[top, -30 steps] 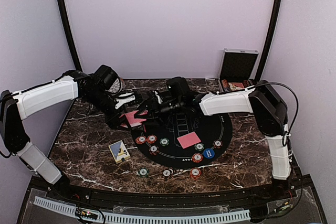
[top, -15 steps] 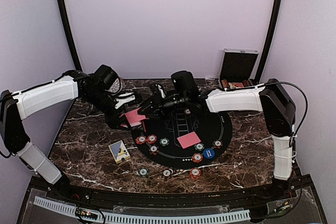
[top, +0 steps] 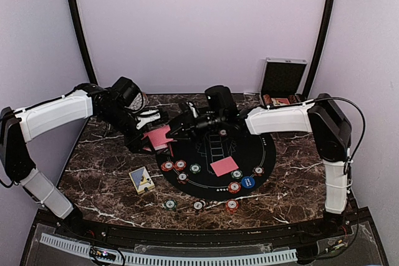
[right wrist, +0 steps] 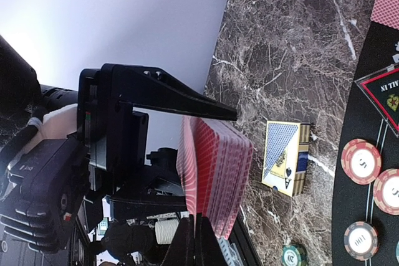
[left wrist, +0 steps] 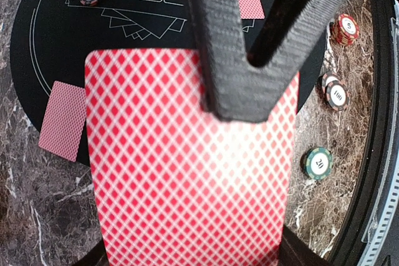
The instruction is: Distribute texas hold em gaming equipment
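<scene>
Top external view has the left gripper (top: 153,130) clamping the deck of red-backed cards (top: 159,137) over the black mat's (top: 255,154) left rim, long axis pointing at the nearer right gripper (top: 174,133), apparently pinched shut on its outer card (right wrist: 187,172).

Setting: robot test booth. Plain lilac walls (top: 199,23) at 12 o'clock, with black frame posts (top: 76,23) at the corners. Marble-patterned table (top: 106,166) carries two bolted arms.
</scene>
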Available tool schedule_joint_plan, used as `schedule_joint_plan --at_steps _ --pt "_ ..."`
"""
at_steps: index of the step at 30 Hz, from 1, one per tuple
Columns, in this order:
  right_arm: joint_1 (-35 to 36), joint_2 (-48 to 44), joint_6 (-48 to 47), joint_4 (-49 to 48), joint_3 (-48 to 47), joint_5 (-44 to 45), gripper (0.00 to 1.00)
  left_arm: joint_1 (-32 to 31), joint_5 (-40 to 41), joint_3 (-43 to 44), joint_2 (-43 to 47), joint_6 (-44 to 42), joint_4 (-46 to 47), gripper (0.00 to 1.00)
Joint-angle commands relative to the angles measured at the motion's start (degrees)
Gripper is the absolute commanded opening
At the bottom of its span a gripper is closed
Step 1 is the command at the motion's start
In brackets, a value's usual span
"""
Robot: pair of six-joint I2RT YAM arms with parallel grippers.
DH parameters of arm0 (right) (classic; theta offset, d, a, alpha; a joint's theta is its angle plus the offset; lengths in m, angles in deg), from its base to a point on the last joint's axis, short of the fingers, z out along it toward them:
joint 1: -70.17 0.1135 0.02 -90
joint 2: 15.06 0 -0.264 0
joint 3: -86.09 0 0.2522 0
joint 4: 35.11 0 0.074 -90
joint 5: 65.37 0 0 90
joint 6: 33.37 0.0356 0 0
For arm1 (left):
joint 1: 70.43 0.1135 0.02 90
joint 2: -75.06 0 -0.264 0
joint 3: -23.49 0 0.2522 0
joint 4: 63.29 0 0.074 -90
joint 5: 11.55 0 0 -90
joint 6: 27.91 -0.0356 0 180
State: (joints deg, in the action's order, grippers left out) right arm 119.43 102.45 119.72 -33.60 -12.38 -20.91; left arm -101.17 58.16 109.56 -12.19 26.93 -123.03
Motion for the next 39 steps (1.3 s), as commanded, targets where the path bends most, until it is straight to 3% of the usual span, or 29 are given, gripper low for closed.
schedule_joint_plan --at_steps 1,13,22,39 --pt "-2.4 -3.6 -0.2 -2.4 1.4 -0.7 0.00 0.2 0.2 -0.3 2.9 -0.2 0.1 0.00" --pt "-11.0 -4.3 -3.9 0.2 4.2 0.4 0.00 0.7 2.7 -1.4 2.8 -0.2 -1.0 0.00" --pt "-11.3 9.5 -8.1 4.9 -9.2 5.4 0.00 0.9 0.2 -0.8 3.2 0.3 -1.8 0.00" --pt "-6.4 33.5 -5.2 8.8 -35.8 11.2 0.01 1.3 -1.0 -1.7 3.8 0.1 -1.7 0.00"
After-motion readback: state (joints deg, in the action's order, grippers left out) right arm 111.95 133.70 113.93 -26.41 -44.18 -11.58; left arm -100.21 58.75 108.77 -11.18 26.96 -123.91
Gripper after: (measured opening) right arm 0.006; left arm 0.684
